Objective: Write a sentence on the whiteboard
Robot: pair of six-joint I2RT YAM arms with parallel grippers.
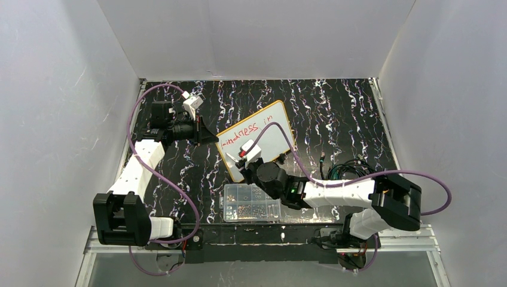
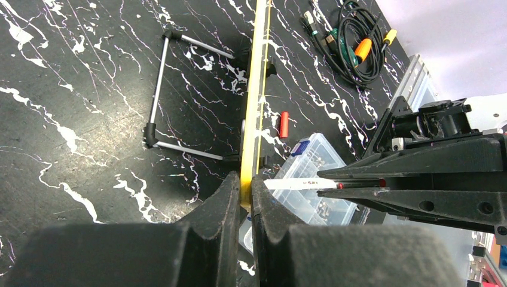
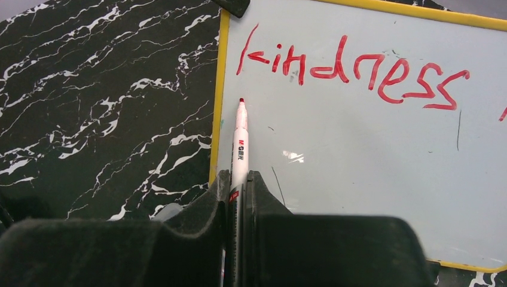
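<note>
**Q:** Where is the whiteboard?

**A:** The whiteboard [image 1: 272, 136] sits near the middle of the black, white-veined table [image 1: 335, 113], turned at an angle, with its orange-yellow rim showing all round. From my left wrist I see it edge-on as a thin yellow line [image 2: 257, 89], with a wire stand behind it.

**Q:** What are your fingers doing?

**A:** My left gripper [image 2: 245, 191] is pinched closed on the board's rim at its left corner, both fingers pressed against the yellow edge. My right gripper [image 3: 239, 182] is closed tight around a white marker [image 3: 240, 140], which points up out of the fingers.

**Q:** And the writing?

**A:** The sentence [image 3: 353, 72] is in red handwriting along the top of the board and reads "kindness in". The marker's red tip is just below the "k", close to the left rim. I cannot tell whether it touches the surface.

**Q:** Anything nearby?

**A:** A clear compartment box [image 1: 251, 203] lies just in front of the board. A red cap [image 2: 284, 124] lies by the board's edge, and cables [image 2: 353, 42] are coiled to the right.
</note>
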